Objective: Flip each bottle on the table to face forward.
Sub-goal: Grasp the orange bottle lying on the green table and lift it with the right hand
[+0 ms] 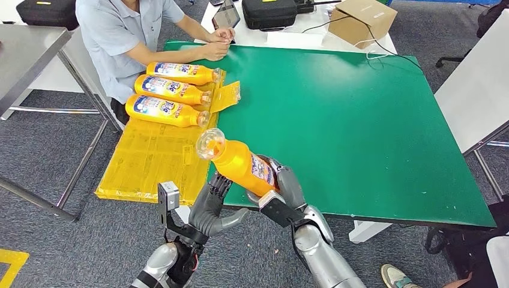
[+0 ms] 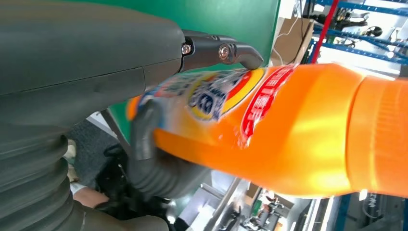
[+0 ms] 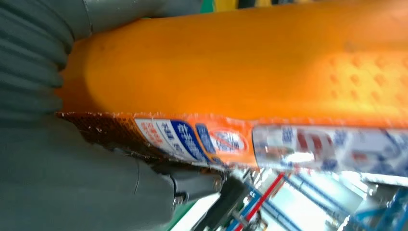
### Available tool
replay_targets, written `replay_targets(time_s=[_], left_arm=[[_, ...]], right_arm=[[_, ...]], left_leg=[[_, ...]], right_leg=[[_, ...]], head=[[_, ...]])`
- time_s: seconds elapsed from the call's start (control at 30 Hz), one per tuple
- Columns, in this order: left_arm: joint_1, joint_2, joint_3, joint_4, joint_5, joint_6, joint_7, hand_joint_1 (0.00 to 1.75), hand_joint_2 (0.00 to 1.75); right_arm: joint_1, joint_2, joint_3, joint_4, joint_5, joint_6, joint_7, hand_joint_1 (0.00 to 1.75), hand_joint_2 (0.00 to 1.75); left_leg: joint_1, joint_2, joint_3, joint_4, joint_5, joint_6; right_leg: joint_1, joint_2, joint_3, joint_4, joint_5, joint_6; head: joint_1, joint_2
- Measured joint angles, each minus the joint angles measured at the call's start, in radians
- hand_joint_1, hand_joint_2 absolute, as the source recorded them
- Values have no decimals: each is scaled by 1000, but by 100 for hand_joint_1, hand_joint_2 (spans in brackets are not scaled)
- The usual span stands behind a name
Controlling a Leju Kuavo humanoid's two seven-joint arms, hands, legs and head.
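My right hand (image 1: 282, 187) grips an orange bottle (image 1: 240, 163) by its lower body, above the front edge of the green table (image 1: 336, 108). The bottle is tilted, its clear cap pointing up and to the far left. Its label shows close up in the left wrist view (image 2: 269, 130) and the right wrist view (image 3: 250, 82). My left hand (image 1: 213, 204) is just below the bottle, fingers spread and reaching to its underside, thumb held apart. Three more orange bottles (image 1: 171, 90) lie side by side on a yellow mat (image 1: 150, 162), labels up, caps pointing right.
A person (image 1: 126, 36) sits at the table's far left corner, hands resting on the green surface. A yellow plastic piece (image 1: 225, 96) lies beside the bottle caps. A cardboard box (image 1: 360, 21) and a black case (image 1: 270, 12) stand at the back.
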Motion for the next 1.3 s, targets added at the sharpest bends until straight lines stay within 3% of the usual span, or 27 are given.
replay_targets(time_s=[0.13, 0.27, 0.53, 0.57, 0.67, 0.7, 0.87, 0.9, 1.0, 1.03, 1.17, 1.3], left_arm=[[1, -1, 1, -3, 6, 10, 0, 0, 175], [3, -24, 23, -19, 53, 70, 0, 0, 175], [7, -27, 33, -19, 104, 68, 24, 0, 175], [7, -27, 34, -19, 115, 66, 29, 16, 175], [8, -27, 39, -18, 140, 60, 34, 147, 175], [8, -27, 41, -17, 147, 57, 34, 175, 175], [8, -24, 49, -16, 159, 36, 36, 175, 175], [7, -23, 50, -16, 161, 33, 37, 175, 175], [6, -21, 51, -15, 167, 26, 38, 175, 175], [4, -20, 52, -14, 168, 25, 38, 175, 175], [-7, -18, 54, -10, 170, 19, 37, 175, 175], [-14, -17, 58, -10, 180, 16, 42, 175, 175]], right_arm=[[-1, 1, 8, 7, 4, 7, -1, 175, 175], [-1, 26, 90, 64, 36, 38, -1, 175, 175], [-11, 42, 133, 101, 43, 22, -17, 175, 175], [-13, 43, 138, 103, 44, 21, -17, 175, 175], [-19, 44, 153, 104, 43, 21, -9, 175, 175], [-20, 44, 157, 104, 41, 21, -4, 175, 175], [-26, 44, 169, 108, 23, 21, 2, 173, 175], [-26, 44, 169, 109, 20, 21, 0, 147, 175], [-26, 44, 170, 112, 15, 21, -3, 17, 175], [-26, 44, 170, 112, 12, 20, -5, 0, 175], [-22, 44, 171, 110, -13, 20, -22, 0, 0], [-7, 40, 170, 100, -33, 14, -44, 0, 0]], left_leg=[[0, 0, 0, 0, 0, 0], [0, 0, -1, 0, 0, 0], [0, 0, -1, 0, 0, 0], [0, 0, -1, 0, 0, 0], [0, 0, -1, 0, 0, 0], [0, 0, -1, 0, 0, 0], [0, 0, -1, 0, 0, 0], [0, 0, -1, 0, 0, 0], [0, 0, -1, 0, 0, 0], [0, 0, -1, 0, 0, 0], [0, 0, -1, 0, 0, 0], [0, 0, -1, 0, 0, 0]], right_leg=[[0, 0, 0, 0, 0, 0], [0, 0, -1, 0, 0, 0], [0, 0, -1, 0, 0, 0], [0, 0, -1, 0, 0, 0], [0, 0, -1, 0, 0, 0], [0, 0, -1, 0, 0, 0], [0, 0, -1, 0, 0, 0], [0, 0, -1, 0, 0, 0], [0, 0, -1, 0, 0, 0], [0, 0, -1, 0, 0, 0], [0, 0, -1, 0, 0, 0], [0, 0, -1, 0, 0, 0]], head=[[0, 0], [0, 0], [0, 0], [0, 0], [0, 0], [0, 0], [0, 0], [0, 0], [0, 0], [0, 0], [0, 0], [0, 0]])
